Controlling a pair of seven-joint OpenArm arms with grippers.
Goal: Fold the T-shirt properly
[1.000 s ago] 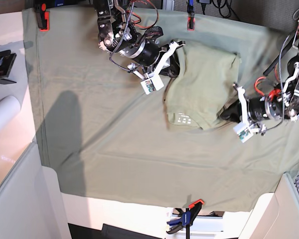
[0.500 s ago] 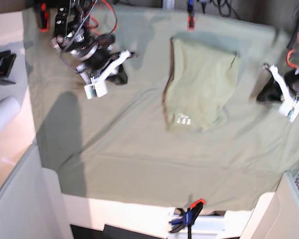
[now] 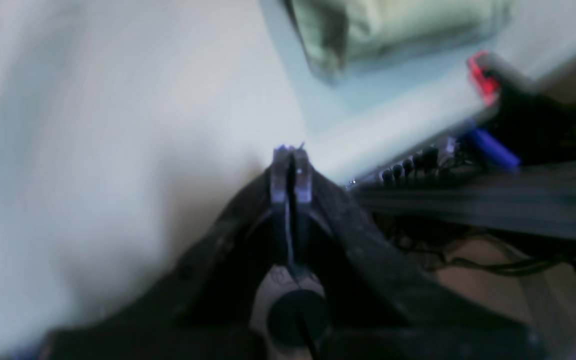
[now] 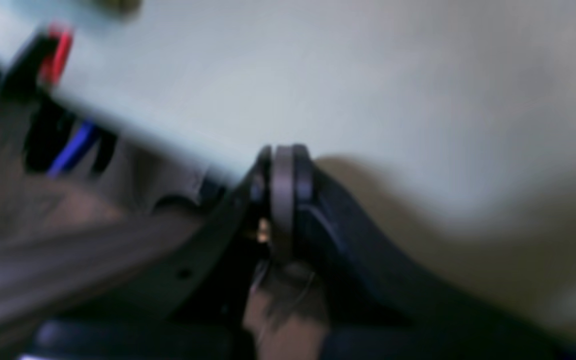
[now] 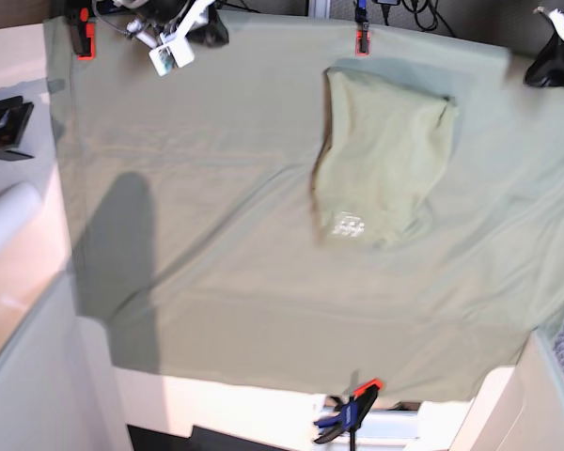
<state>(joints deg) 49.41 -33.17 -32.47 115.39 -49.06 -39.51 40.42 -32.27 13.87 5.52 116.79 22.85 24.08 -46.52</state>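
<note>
Grey-green sheet (image 5: 216,235) covers nearly the whole worktop (image 5: 19,272) in the base view, pinned at the top edge by two red clamps (image 5: 361,41) and at the bottom edge by a red-and-blue clamp (image 5: 350,413).

At the upper right corner of that view sits the left gripper (image 5: 555,64), a dark shape above the sheet's edge and well apart from the shirt. Its wrist view is blurred, yet the two fingertips (image 3: 279,172) stand pressed together at mid-frame with only a thin line between them and nothing caught there. Beyond them lies pale cloth, and a folded greenish bundle shows at the top of that frame.

At the upper left of the base view, the right gripper (image 5: 210,30) hangs over the sheet's top edge, with its white camera block just below and left of it. In its own blurred wrist view the fingers (image 4: 300,172) are closed flat against each other and grasp nothing.

Between the two arms, in the upper middle-right of the base view, the T-shirt (image 5: 385,155) lies folded into a tall, roughly rectangular bundle on the sheet, slightly tilted, with a small white print near its lower edge. Neither gripper touches it.
</note>
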